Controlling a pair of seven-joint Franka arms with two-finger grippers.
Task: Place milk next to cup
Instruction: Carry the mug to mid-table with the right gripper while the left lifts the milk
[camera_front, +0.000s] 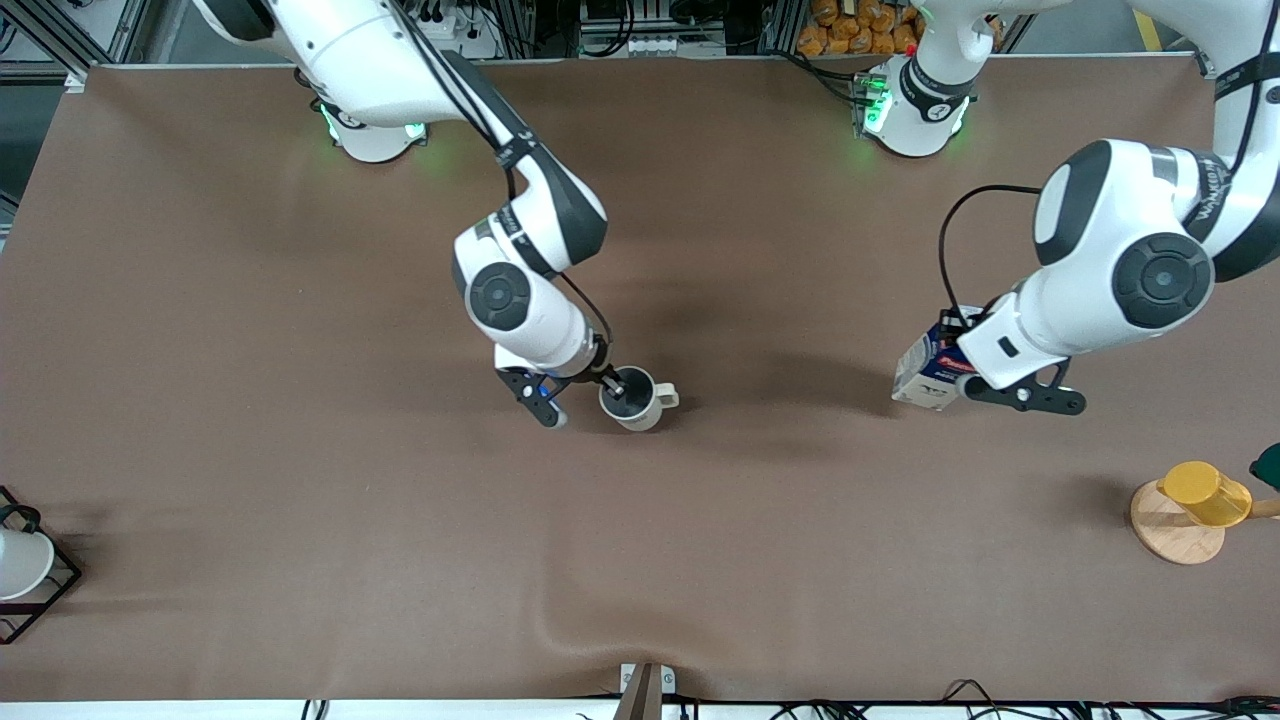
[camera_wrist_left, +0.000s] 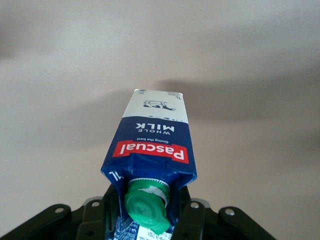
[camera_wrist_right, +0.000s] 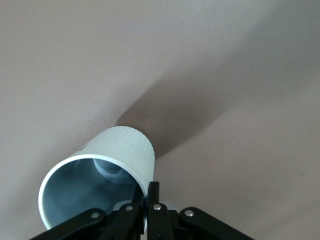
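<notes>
Your left pincer (camera_front: 962, 362) is clamped on the gable top of the milk (camera_front: 925, 372), and in the left wrist view the carton (camera_wrist_left: 152, 147) hangs from the fingers with its green cap (camera_wrist_left: 146, 205) up by the pincer (camera_wrist_left: 148, 220) and its white base tilted away over the bare table (camera_wrist_left: 60, 90). You can read the red label band across the blue upper part. In the front view the milk sits toward the left arm's end of the table (camera_front: 300, 520), at about 3 o'clock from the cup (camera_front: 637, 398) and well apart from it. Your right pincer (camera_front: 612, 384) pinches the cup's rim, one finger inside and one outside; the right wrist view shows the thin fingers (camera_wrist_right: 152, 196) nipping the cream wall of the cup (camera_wrist_right: 97, 182). The cup's handle points at 3 o'clock, toward the milk. At roughly 4 o'clock from the carton a yellow cup (camera_front: 1206, 492) rests on a round wooden stand (camera_front: 1172, 530).
</notes>
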